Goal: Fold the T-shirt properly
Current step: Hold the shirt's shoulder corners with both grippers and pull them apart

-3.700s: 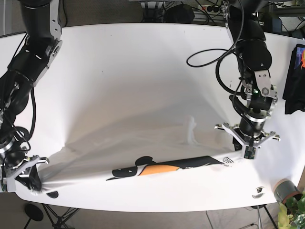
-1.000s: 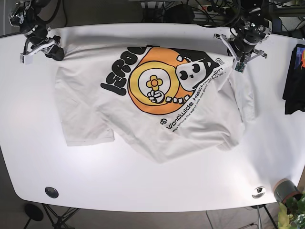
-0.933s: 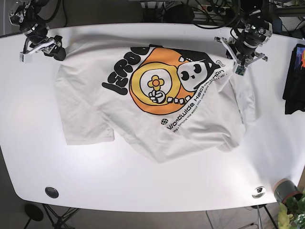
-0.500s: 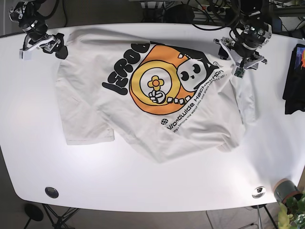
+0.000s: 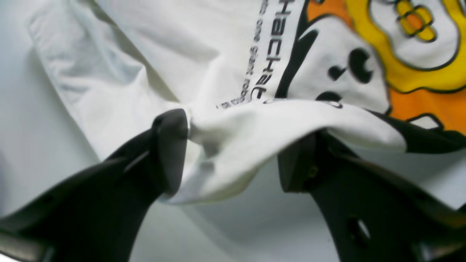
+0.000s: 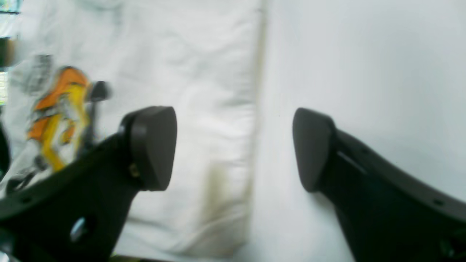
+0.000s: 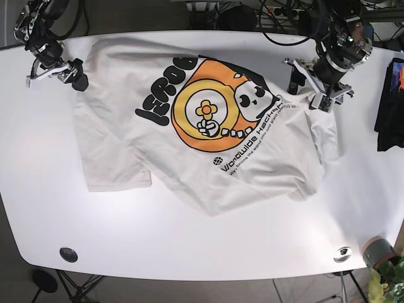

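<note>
Since half a second ago, both tools have drawn back from the far corners of the T-shirt [image 7: 202,136], the left tool [image 7: 314,86] drifting nearer and outward, the right tool [image 7: 55,71] dropping slightly along the far left edge. Garment, near to far: a crumpled hem bulge lies nearest on the white counter [image 7: 189,246], with one sleeve [image 7: 117,170] flat at near left, the orange-and-black print [image 7: 214,107] face up at centre, and the cloth turned under across the print along the far edge. Left tool, wrist view [image 5: 233,149]: jaws spread wide, yet a ridge of white cloth drapes over and between them, touching the left fingertip [image 5: 169,145]; the grip appears let go, the cloth not yet fallen free. Right tool, wrist view [image 6: 233,145]: jaws spread, nothing between them, the shirt's edge lying beneath and to one side. Step in hand, as judged: the spreading-out is finishing; no fold is yet made. Next move, as judged: clear the left tool of the draped cloth, smooth the rumpled side near it, then take hold again at a sleeve or side edge for the first fold inward.
</note>
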